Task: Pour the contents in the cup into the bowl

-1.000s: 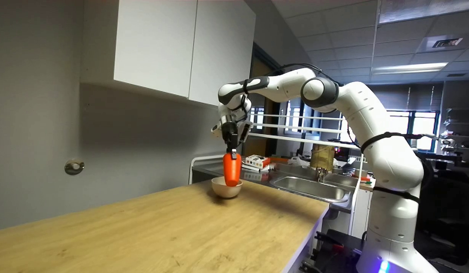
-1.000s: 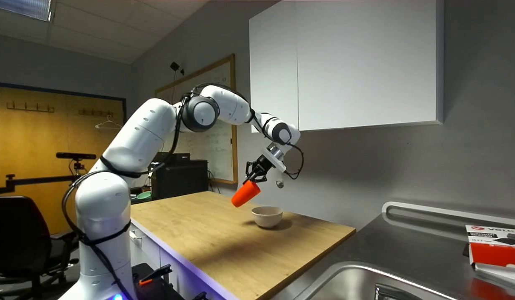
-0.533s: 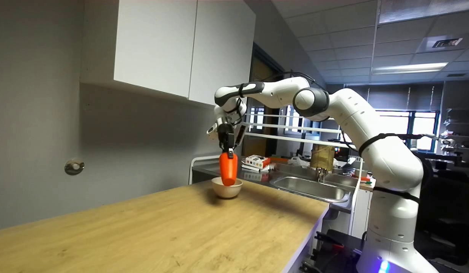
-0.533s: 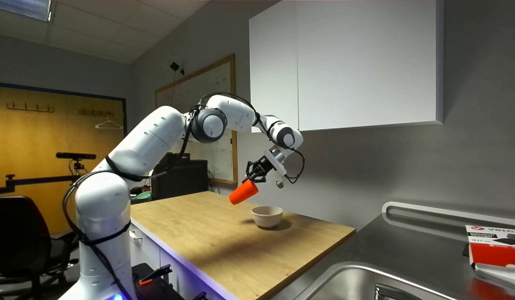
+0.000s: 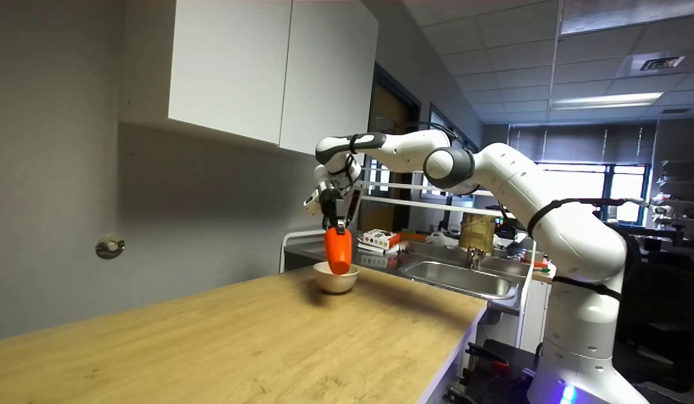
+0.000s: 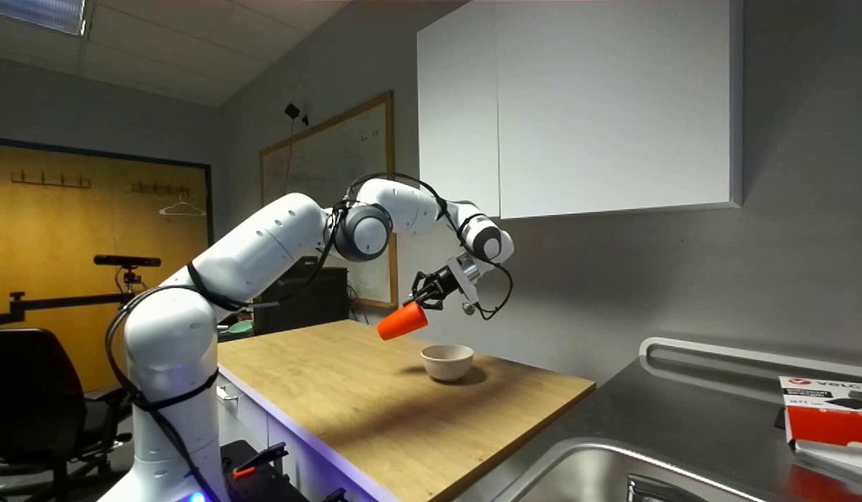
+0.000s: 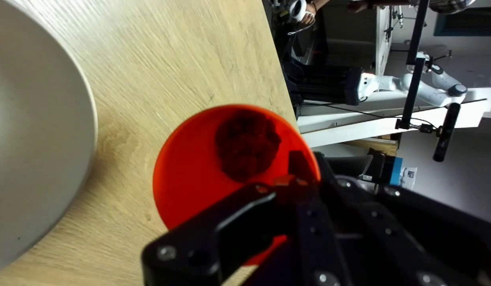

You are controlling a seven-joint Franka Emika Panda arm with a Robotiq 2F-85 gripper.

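the pincer (image 6: 416,301) is closed on the cup (image 6: 402,321), tilted below it; the bowl (image 6: 448,364) stands apart.

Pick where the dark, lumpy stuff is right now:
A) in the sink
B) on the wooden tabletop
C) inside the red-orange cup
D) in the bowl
C: the wrist view looks into the red-orange cup and shows the dark, lumpy stuff inside it, while the part of the bowl in that view shows none.
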